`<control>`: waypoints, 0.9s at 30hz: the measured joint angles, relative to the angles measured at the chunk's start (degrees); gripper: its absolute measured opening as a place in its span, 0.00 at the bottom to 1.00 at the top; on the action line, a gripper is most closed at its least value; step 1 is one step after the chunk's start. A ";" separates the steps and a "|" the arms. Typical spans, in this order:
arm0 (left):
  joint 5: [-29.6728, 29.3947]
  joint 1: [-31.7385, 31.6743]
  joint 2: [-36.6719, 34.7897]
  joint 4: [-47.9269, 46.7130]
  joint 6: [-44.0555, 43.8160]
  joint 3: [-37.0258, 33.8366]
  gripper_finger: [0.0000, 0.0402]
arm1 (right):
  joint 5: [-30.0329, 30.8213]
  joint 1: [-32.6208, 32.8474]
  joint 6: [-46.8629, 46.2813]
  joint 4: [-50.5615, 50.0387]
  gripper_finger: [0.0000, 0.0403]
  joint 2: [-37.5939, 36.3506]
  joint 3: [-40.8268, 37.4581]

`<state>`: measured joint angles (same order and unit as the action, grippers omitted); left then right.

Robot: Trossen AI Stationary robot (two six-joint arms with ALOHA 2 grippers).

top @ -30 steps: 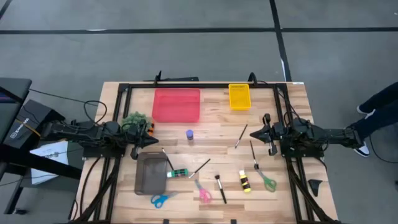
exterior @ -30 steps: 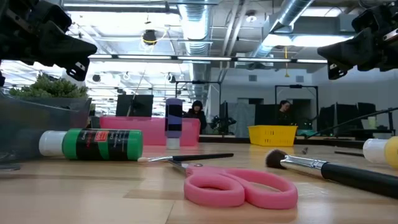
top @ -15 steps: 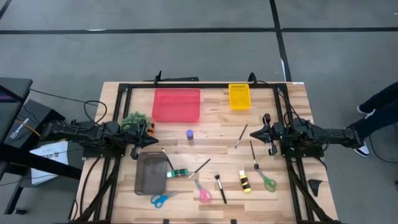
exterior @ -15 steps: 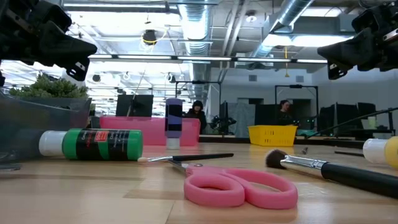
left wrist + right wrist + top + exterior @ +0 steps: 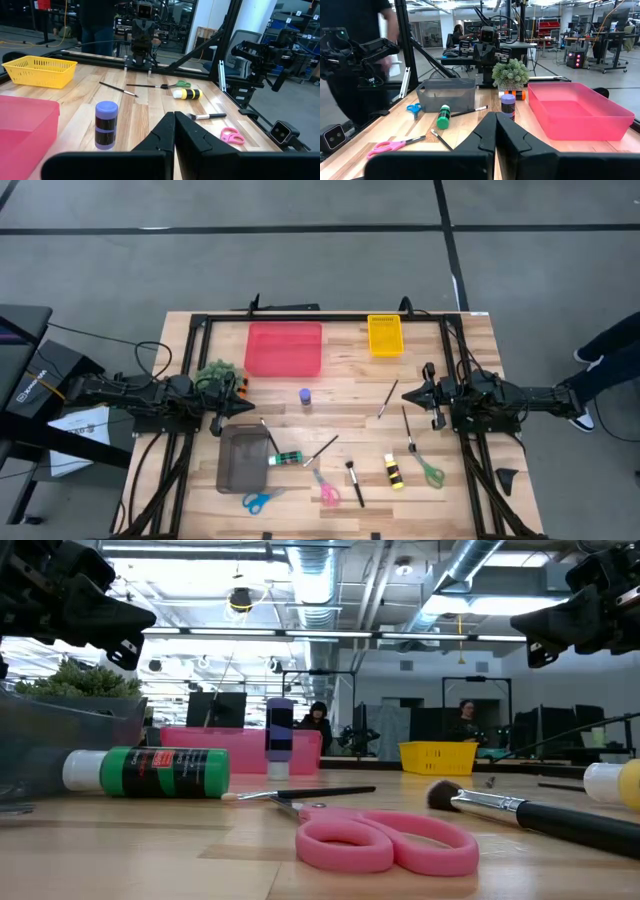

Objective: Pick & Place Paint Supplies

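Open bench around the purple paint bottle mid-table — below it, brushes, green paint bottle and pink scissors crowd the front.

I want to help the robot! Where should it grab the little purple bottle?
The purple bottle stands upright and alone on the table, with bare wood all around. Probably best from straight above, fingers closing on opposite sides of its round body, near its top end.

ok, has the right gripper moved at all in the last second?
No. In the high view the right gripper sits at the same spot beside the thin brush, level with the purple bottle, as in both earlier pictures.
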<state>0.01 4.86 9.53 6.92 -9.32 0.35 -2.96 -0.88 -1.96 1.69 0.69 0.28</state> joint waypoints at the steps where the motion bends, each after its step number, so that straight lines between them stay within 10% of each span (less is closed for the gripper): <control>1: 0.00 -0.01 -0.01 0.00 0.00 -0.01 0.00 | 0.00 0.00 -0.02 0.00 0.00 0.02 -0.01; 20: -2.29 -0.02 0.88 5.02 -0.35 -0.01 0.00 | -0.01 0.00 0.00 0.00 0.00 0.01 0.00; 27: -3.27 -0.04 2.69 20.82 -21.99 -0.01 0.00 | 0.00 -0.01 -0.02 0.00 0.00 0.02 -0.01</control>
<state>-3.26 4.82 12.22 27.74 -31.32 0.34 -2.96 -0.88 -1.98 1.69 0.71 0.27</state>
